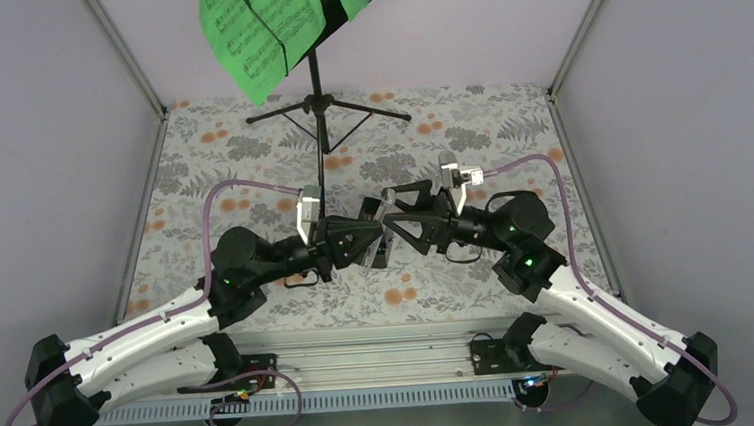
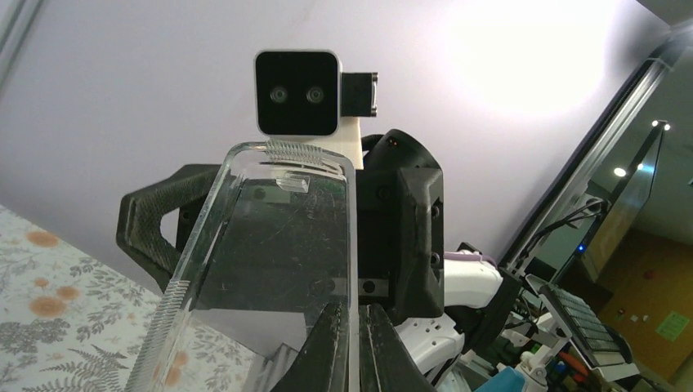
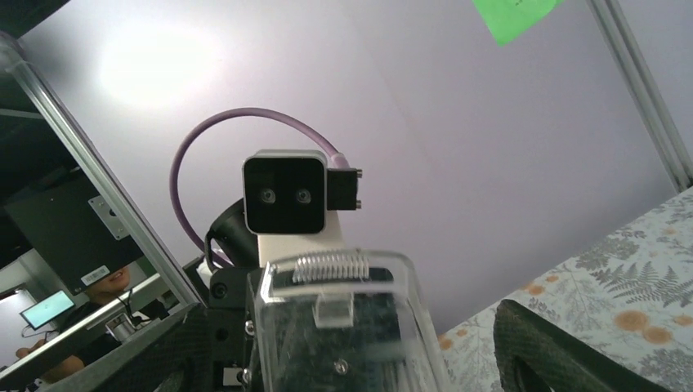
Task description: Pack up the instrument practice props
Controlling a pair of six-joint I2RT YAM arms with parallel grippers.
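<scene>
Showed, from above, a floral-patterned table enclosed by pale lilac walls, with two white-and-black arms reaching in from the near edge and meeting tip to tip at mid-table.

Placed the black tripod music stand upright at the far end, slightly left of centre, its legs spread on the patterned surface. Carried the bright green music sheets on the tilted desk at the top of the stand, high above the table (upper part cut off by the frame edge).

Located the metronome between the two grippers above the middle of the table, nearer than the stand and well apart from its legs. Looked like a clear plastic case with a ribbed top edge and the other arm's dark gripper showing through (pyramid shape hard to make out). Found it raised well above the table.

Pinched a thin clear edge of the metronome in the left gripper, fingers pressed close together on it.

Had the right gripper spread wide, one dark finger on each side of the case; contact with the case not clear.

Faced each wrist camera towards the other arm's camera, just behind the case.
</scene>
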